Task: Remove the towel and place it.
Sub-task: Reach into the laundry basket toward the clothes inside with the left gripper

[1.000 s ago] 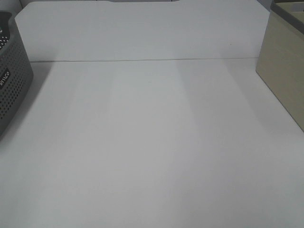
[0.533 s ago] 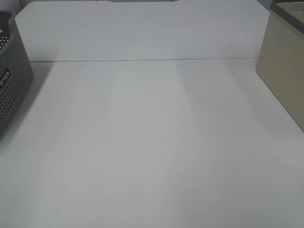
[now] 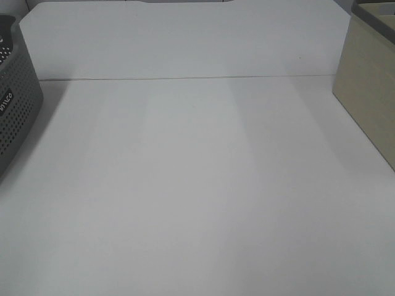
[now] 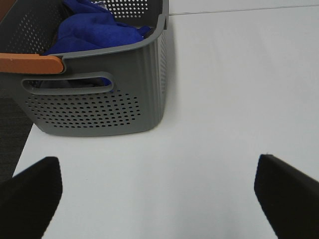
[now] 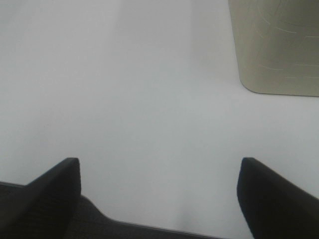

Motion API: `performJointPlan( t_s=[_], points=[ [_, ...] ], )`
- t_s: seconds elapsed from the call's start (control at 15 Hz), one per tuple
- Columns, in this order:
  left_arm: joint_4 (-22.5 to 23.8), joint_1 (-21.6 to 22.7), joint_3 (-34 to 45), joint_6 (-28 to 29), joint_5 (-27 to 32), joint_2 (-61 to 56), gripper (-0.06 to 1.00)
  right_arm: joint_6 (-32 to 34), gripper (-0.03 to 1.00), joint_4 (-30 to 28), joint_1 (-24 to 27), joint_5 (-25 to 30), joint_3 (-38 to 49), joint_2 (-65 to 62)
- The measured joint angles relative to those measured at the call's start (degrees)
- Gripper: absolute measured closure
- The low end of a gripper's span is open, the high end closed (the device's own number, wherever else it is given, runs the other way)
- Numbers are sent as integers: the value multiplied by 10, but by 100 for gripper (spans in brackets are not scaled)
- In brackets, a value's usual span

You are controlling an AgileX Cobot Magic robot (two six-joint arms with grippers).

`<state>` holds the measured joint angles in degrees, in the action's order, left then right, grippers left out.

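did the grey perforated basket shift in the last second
No. The grey perforated plastic basket sits just where it did against the seam line of the white table.

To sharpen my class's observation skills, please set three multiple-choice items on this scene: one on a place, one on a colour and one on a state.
1. Where is the towel?
A. Spread flat on the table
B. Bunched inside the grey basket
C. Nowhere in view

2. What colour is the towel?
A. Blue
B. Red
C. White

3. How is the left hand?
A. Shut on the towel
B. Shut on the basket's rim
C. Open, holding nothing

Key:
1 B: the left wrist view shows it heaped behind the basket's perforated wall.
2 A: its folds are deep blue.
3 C: its two fingers stand wide apart with only bare table between them.
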<state>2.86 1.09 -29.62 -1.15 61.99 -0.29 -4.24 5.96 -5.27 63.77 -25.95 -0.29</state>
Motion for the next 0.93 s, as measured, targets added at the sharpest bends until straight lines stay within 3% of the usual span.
performJointPlan(
  t_s=[0.67, 0.93],
  points=[
    [1, 0, 0, -4, 0, 0, -4, 0, 17, 0, 0, 0, 0, 0],
    [-37, 0, -94, -4, 75, 104, -4, 0, 17, 0, 0, 0, 0, 0]
  ],
)
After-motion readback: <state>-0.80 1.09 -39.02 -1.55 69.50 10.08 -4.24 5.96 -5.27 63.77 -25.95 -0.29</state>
